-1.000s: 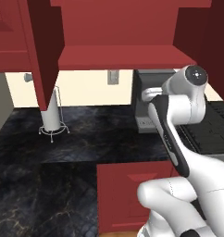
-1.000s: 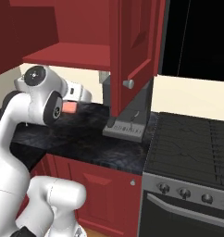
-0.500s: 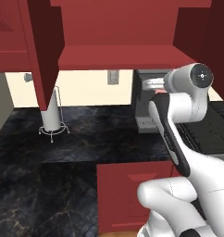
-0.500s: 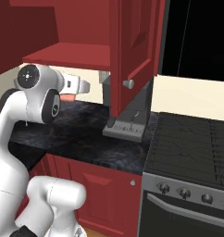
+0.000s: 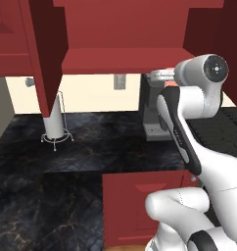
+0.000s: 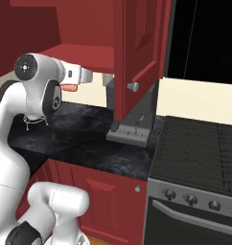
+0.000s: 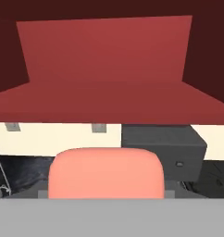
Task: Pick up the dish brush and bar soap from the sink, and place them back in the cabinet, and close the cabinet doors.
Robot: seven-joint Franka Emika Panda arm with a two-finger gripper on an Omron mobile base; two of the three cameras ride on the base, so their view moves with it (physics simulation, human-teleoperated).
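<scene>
The hand (image 6: 84, 75) is raised to the front edge of the cabinet (image 7: 104, 51) shelf, pinching the bar soap (image 7: 105, 173) between its fingers. In the hand view the salmon bar sits right at the fingertips, just below the red shelf. A cabinet door (image 6: 139, 52) stands open beside the hand, above the dark surface (image 5: 91, 137).

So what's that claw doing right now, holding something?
Claw: closed on the bar soap, raised near the open cabinet shelf.
</scene>
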